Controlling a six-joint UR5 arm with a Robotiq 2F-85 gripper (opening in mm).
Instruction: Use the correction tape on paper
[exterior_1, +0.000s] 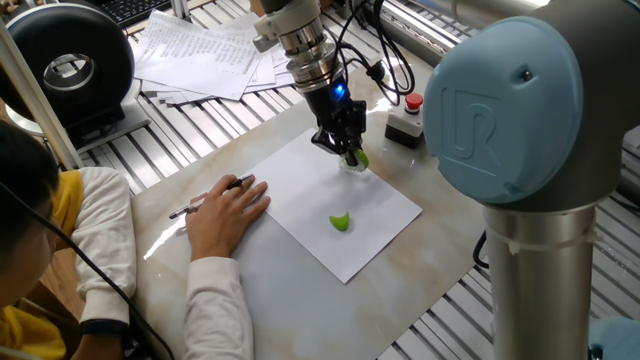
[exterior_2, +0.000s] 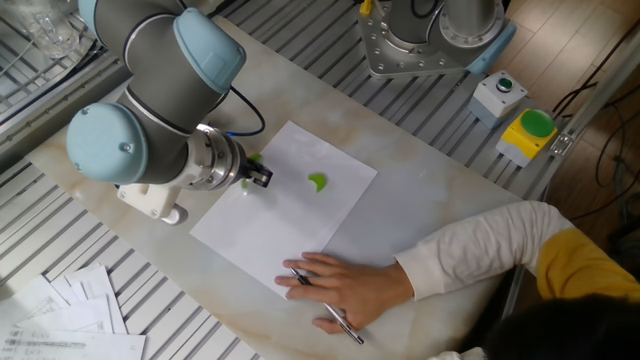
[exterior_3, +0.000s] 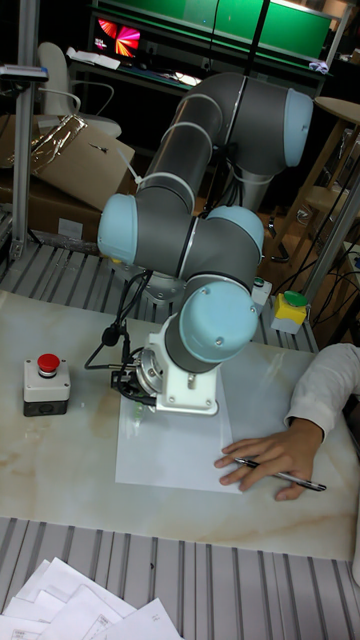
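**Tape head down on the sheet, stroke under way or about to begin**

Nearest in one fixed view, a person's hand (exterior_1: 228, 212) lies flat on the near-left corner of the paper (exterior_1: 300, 205), apparently pinning it to the marble desk (exterior_1: 170, 230), with a pen (exterior_1: 205, 198) under the fingers. The paper lies at an angle in the middle of the desk. On its right half sits a small green piece (exterior_1: 341, 222), loose and apart from the arm; I judge it to be a cap or detached part, though it is too small to be sure.

Further back, the claw (exterior_1: 348, 150) is closed on the green correction tape (exterior_1: 355, 158), pointing steeply down so that the dispenser's tip meets or nearly meets the paper near its far edge. Actual contact cannot be confirmed from these views. In the other fixed view the claw (exterior_2: 258, 177) is at the sheet's upper-left border, mostly hidden by the wrist.

The step in hand looks like the application itself: tip placed, ready to drag. The next move calls for steady downward pressure and a straight pull across the blank sheet, keeping the dispenser's tilt constant and clear of the green piece and the hand.

Beyond the paper stand a red button box (exterior_1: 407, 122) and a fanned stack of printed sheets (exterior_1: 200, 55).
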